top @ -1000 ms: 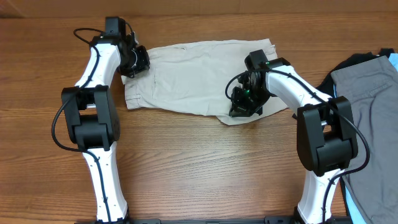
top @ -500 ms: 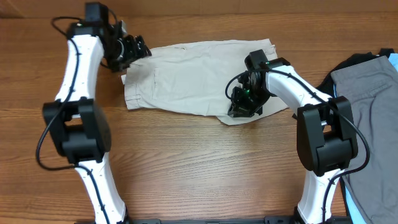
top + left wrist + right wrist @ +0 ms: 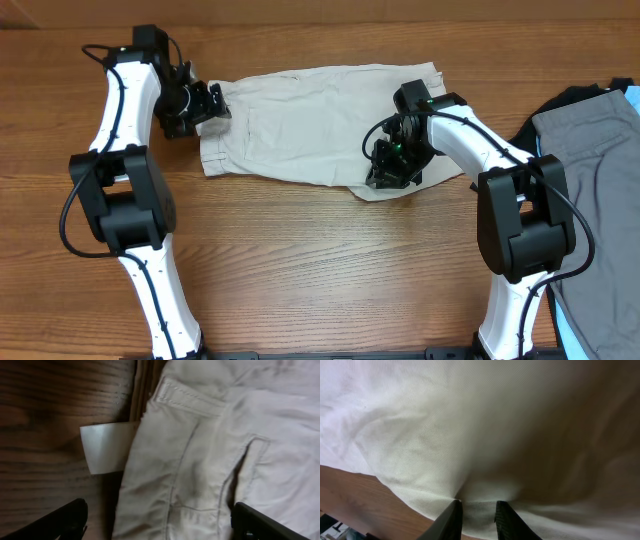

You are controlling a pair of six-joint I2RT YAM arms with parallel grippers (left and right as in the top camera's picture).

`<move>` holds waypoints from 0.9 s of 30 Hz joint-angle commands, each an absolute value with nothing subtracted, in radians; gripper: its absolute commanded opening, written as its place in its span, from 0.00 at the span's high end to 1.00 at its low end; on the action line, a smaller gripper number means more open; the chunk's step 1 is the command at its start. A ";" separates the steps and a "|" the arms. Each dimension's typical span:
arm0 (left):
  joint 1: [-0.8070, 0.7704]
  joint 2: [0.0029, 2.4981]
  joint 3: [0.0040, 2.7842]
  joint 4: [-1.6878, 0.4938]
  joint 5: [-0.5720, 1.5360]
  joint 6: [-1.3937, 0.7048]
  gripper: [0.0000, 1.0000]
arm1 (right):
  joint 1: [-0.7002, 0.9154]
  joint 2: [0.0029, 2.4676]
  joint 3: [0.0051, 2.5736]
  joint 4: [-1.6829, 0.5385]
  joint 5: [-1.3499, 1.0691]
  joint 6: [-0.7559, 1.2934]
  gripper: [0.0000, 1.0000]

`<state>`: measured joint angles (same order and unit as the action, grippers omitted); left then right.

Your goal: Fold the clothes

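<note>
Cream shorts (image 3: 485, 425) fill nearly the whole view above the right claw (image 3: 477, 506). The finely woven cloth is bright to the claw's upper left and shaded to its upper right. The claw's two dark fingers (image 3: 451, 521) stand a narrow gap apart at the bottom edge, tips against the cloth, which shows pale in the gap. Soft creases gather just above the fingertip nearer the bare wood. Whether the cloth is pinched cannot be told. Beside the claw, the cloth's edge slants across the brown wooden counter (image 3: 355, 505).
</note>
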<state>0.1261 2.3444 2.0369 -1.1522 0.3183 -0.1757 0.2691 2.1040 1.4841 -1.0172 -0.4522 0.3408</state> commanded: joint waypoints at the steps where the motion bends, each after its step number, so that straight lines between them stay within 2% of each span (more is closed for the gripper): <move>1: 0.124 2.395 2.031 -1.144 0.318 -0.145 0.07 | 0.269 2.106 1.480 -1.013 -0.447 0.345 0.73; 9: 0.123 2.484 2.030 -1.137 0.386 -0.134 0.14 | 0.269 2.106 1.480 -1.002 -0.447 0.345 0.72; 16: 0.098 2.499 2.030 -1.127 0.380 -0.134 0.34 | 0.269 2.106 1.480 -1.002 -0.447 0.345 0.68; 27: 0.031 2.499 2.030 -1.124 0.229 -0.139 0.36 | 0.269 2.106 1.480 -1.003 -0.447 0.345 0.68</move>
<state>0.0643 2.4371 2.0506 -1.1294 0.2657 -0.1493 0.2691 2.1040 1.4841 -1.0061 -0.4522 0.3408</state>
